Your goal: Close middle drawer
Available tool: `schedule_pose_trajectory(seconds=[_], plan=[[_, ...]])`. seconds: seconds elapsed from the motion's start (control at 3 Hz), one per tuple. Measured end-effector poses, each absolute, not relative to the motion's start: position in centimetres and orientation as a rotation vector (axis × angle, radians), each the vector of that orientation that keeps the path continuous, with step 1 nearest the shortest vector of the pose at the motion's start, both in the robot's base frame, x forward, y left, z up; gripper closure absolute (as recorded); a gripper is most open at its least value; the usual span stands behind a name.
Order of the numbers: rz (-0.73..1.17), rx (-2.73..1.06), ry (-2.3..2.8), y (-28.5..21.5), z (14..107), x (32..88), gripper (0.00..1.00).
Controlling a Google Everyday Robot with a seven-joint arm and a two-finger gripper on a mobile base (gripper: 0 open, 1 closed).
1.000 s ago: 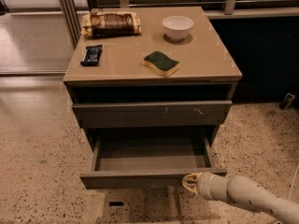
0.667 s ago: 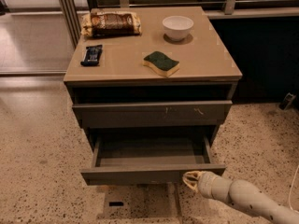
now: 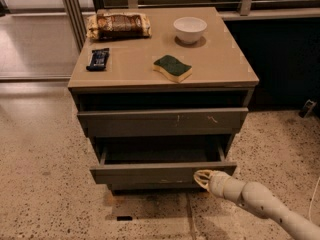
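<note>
Camera view: gripper (image 3: 202,178) at middle drawer (image 3: 150,173) front, right end.

End effector (image 3: 201,177) against the right front of the partly open middle drawer (image 3: 150,173).

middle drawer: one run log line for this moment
task: close middle drawer | drawer: partly open, inside bare | gripper: at drawer front, right end | status: not closed yet
</note>
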State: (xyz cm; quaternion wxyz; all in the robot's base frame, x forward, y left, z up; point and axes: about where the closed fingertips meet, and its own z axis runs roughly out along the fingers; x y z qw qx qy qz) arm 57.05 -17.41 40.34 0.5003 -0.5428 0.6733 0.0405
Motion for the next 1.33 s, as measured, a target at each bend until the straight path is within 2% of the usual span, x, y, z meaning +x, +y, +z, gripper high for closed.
schedule_pose_trajectory(seconds=[1.0, 1.33], plan=[[0.083, -1.324, 1.637, -17.1, 39.9, 65.6, 1.00], [0.078, -1.329, 1.642, -17.0, 39.9, 65.9, 1.00]])
